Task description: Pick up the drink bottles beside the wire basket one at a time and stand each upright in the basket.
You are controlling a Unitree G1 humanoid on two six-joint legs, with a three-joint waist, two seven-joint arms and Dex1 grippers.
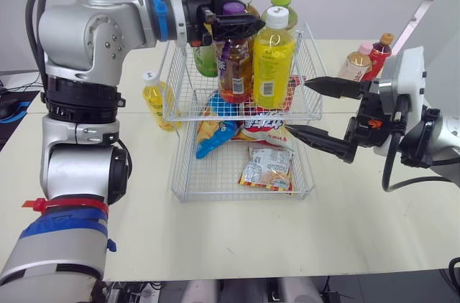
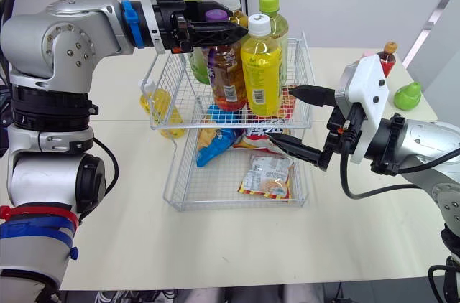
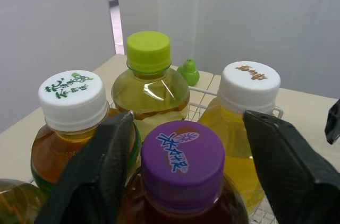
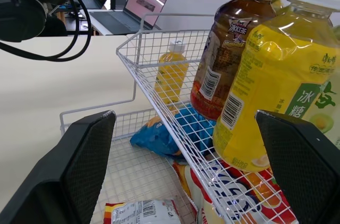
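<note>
A two-tier wire basket point(image 1: 309, 102) stands mid-table. Its upper tier holds several upright bottles, among them a purple-capped brown one point(image 1: 233, 62) and a yellow one with a white cap point(image 1: 273, 59). My left gripper point(image 1: 233, 24) is open, with a finger point(image 3: 101, 171) on each side of the purple cap point(image 3: 183, 155). My right gripper point(image 1: 300, 106) hangs wide open at the basket's right side, holding nothing. Beside the basket stand a small yellow bottle point(image 1: 159, 98) on the left, and a pink-capped bottle point(image 1: 357, 62) and a red bottle point(image 1: 379, 52) on the right.
Snack packets point(image 1: 267, 168) lie in the basket's lower tier. A small green pear-shaped object point(image 2: 407, 95) sits at the table's far right. Bare tabletop point(image 1: 237, 238) stretches in front of the basket.
</note>
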